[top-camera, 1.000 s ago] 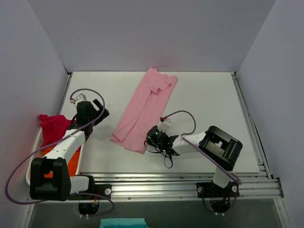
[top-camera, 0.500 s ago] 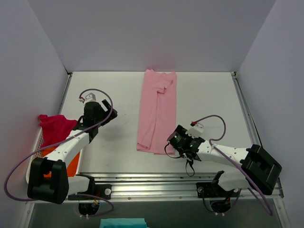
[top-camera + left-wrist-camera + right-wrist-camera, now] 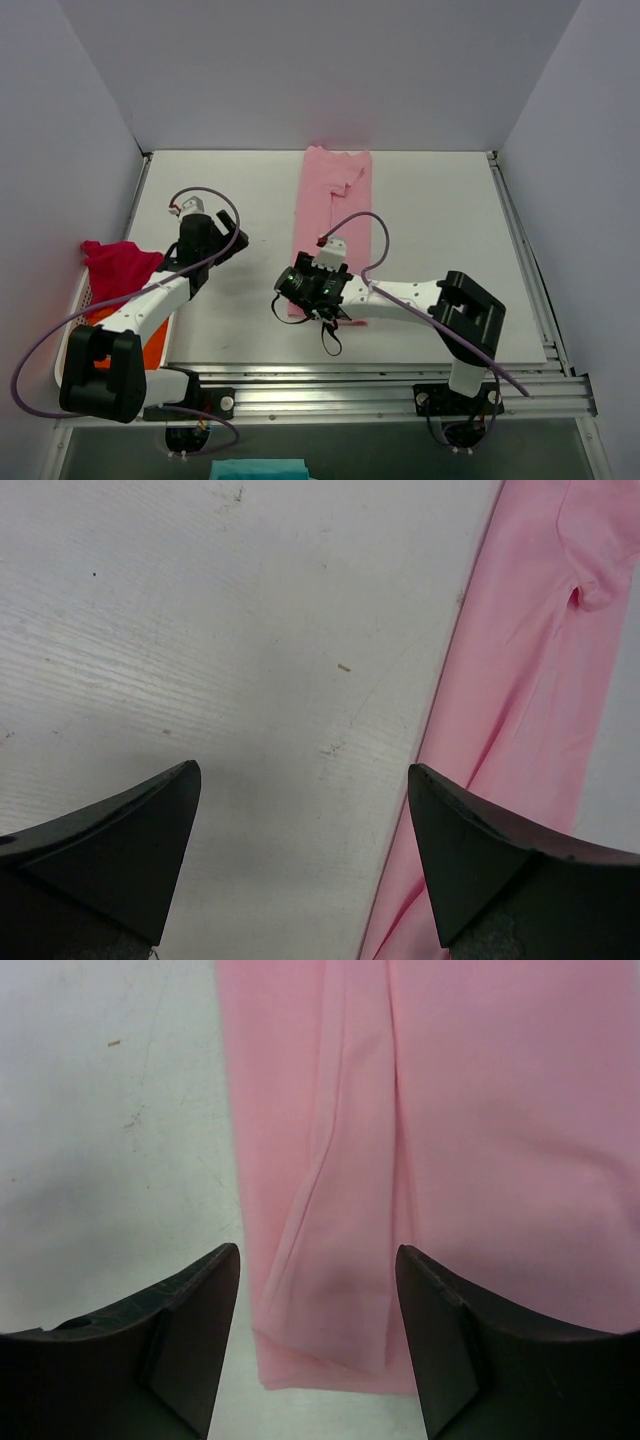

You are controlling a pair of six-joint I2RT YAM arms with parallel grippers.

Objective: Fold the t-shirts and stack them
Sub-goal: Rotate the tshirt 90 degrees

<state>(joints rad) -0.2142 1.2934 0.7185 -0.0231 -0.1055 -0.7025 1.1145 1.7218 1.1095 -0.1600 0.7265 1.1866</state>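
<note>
While both arms are reaching out from the near edge of the table [image 3: 440,220], the orange t-shirt [image 3: 153,348] is lying in the white basket [image 3: 84,296] at the near left, partly hidden behind the left arm. A little farther in, the right gripper [image 3: 300,286] is hovering over the near end of the light pink t-shirt [image 3: 335,215]. In the right wrist view its fingers [image 3: 190,1310] are standing spread apart, pinching nothing, and the shirt's near hem is lying flat on the table between them, with a lengthwise crease running away from the camera.

Draped over the basket's far rim, the magenta-red t-shirt [image 3: 118,265] is bunching into a loose heap. Beyond and to the right of it, the left gripper [image 3: 225,232] is hanging over bare tabletop just left of the pink shirt. Its jaws are also standing wide open and holding nothing, and the shirt's long left edge is running past its right finger [image 3: 500,870].

The pink shirt is lying folded lengthwise into a narrow strip down the middle of the table. It is stretching to the far edge, where a sleeve [image 3: 350,178] is lying tucked inward.
</note>
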